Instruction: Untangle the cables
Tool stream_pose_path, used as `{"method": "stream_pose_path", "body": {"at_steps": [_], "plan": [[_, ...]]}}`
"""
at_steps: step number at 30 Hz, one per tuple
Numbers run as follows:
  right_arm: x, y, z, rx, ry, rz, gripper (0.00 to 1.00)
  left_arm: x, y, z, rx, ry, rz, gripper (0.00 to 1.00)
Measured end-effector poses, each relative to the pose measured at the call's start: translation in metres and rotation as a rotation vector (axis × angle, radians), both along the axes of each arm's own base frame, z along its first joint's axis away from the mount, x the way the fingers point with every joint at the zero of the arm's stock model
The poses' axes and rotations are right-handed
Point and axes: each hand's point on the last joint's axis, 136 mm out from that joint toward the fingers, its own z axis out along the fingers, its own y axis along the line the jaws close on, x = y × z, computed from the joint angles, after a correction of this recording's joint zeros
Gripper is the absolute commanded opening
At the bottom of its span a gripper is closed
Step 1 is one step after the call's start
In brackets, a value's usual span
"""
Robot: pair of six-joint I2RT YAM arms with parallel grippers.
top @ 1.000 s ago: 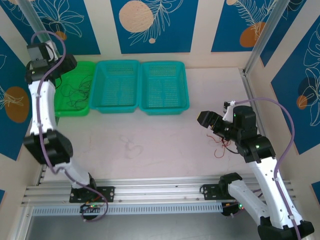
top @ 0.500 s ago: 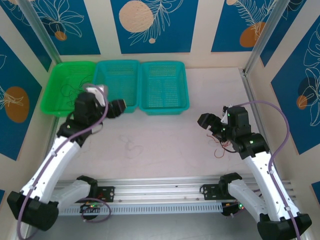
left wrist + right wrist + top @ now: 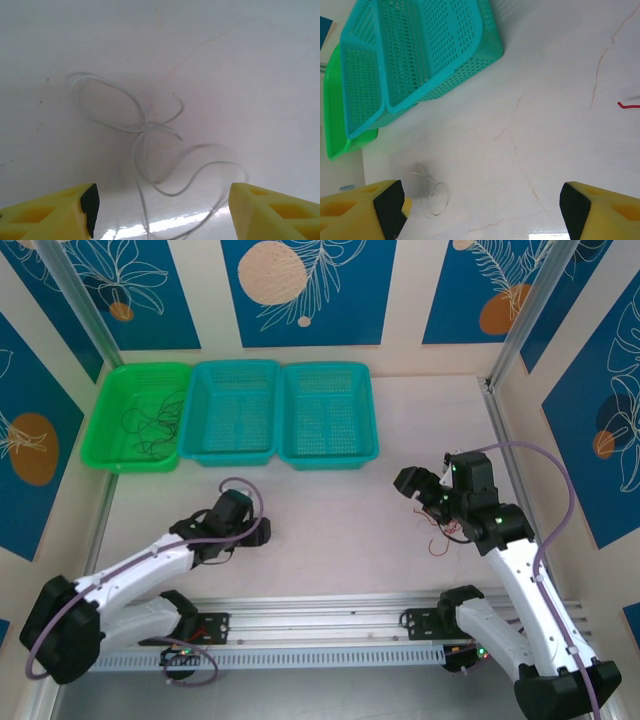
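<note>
A whitish cable (image 3: 145, 125) lies in loose loops on the pale table, just ahead of my left gripper (image 3: 160, 215). That gripper is open, with nothing between its yellow fingers (image 3: 55, 212). From above, the left gripper (image 3: 258, 532) sits low at the table's middle. The same whitish cable (image 3: 432, 192) lies far ahead of my open right gripper (image 3: 480, 212). Thin red cables (image 3: 445, 537) curl on the table under the right gripper (image 3: 410, 482), and a red end (image 3: 627, 105) shows in the right wrist view. Dark cables (image 3: 150, 425) lie in the green basket (image 3: 110, 455).
Two teal baskets (image 3: 235, 452) (image 3: 330, 455) stand side by side at the back, right of the green one. Walls close in left, back and right. A metal rail (image 3: 320, 615) runs along the near edge. Bare table lies between the arms.
The left arm swung from the green basket down to the middle of the table, over the whitish cable. The right arm has barely moved.
</note>
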Motion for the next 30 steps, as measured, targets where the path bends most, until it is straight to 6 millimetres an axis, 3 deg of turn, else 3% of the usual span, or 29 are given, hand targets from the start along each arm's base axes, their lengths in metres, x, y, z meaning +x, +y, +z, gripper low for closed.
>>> {"method": "stream_pose_path", "body": {"at_steps": [9,12,16,21,23,26,30], "plan": [[-0.005,-0.002,0.004,-0.001,-0.016,-0.002,0.83,0.000,0.010,-0.051,0.149,0.108,0.044,0.39],[-0.004,-0.003,0.004,-0.002,-0.017,-0.004,0.83,0.004,0.010,-0.051,0.178,0.117,0.059,0.27],[-0.005,-0.003,0.003,-0.002,-0.014,-0.004,0.83,0.007,0.008,-0.051,0.192,0.106,0.064,0.00],[-0.007,0.006,0.005,0.011,-0.030,0.059,0.82,0.008,0.005,-0.046,0.178,0.093,0.058,0.00],[-0.008,0.017,0.010,0.042,-0.053,0.127,0.81,0.008,0.004,-0.038,0.163,0.073,0.048,0.00],[-0.014,0.040,0.019,0.102,-0.098,0.255,0.81,0.012,0.001,-0.010,0.129,0.009,0.027,0.00],[-0.029,0.076,0.036,0.168,-0.171,0.441,0.81,0.031,-0.005,0.055,0.073,-0.134,0.003,0.00]]}}
